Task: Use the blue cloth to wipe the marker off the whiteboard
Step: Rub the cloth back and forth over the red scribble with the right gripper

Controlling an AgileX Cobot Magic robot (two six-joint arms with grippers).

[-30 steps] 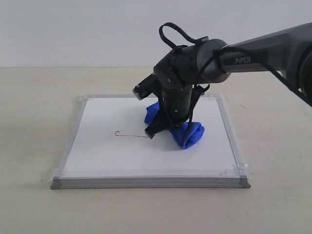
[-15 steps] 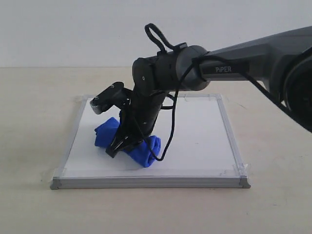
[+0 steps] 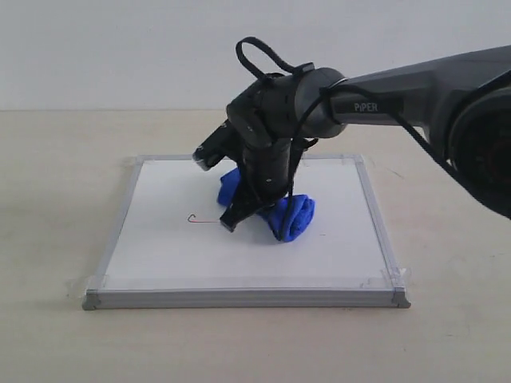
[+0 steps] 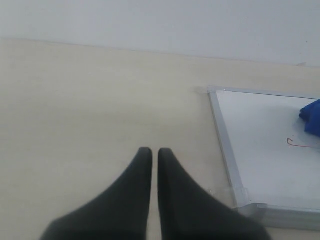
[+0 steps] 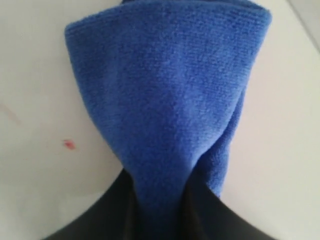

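Observation:
The whiteboard (image 3: 160,247) lies flat on the table. The red marker (image 3: 200,220) squiggle sits left of centre, hook end to the left. My right gripper (image 3: 231,224) points down at the board, shut on the blue cloth (image 3: 289,215), its tip just right of the squiggle. The right wrist view shows the blue cloth (image 5: 170,100) pinched in the right gripper (image 5: 160,200) and pressed to the board, with a red speck (image 5: 69,144) beside it. My left gripper (image 4: 151,151) is shut and empty over bare table, left of the whiteboard (image 4: 260,130); the marker (image 4: 296,144) and blue cloth (image 4: 312,117) show there.
The board's silver frame (image 3: 239,298) has taped corners (image 3: 390,278) and rests on a beige table (image 3: 64,159) before a white wall. The right arm (image 3: 415,80) reaches in from the right above the board.
The right gripper dragged the cloth left over the red squiggle, then back right to the board's middle. The hook end shows again and the line looks shorter.

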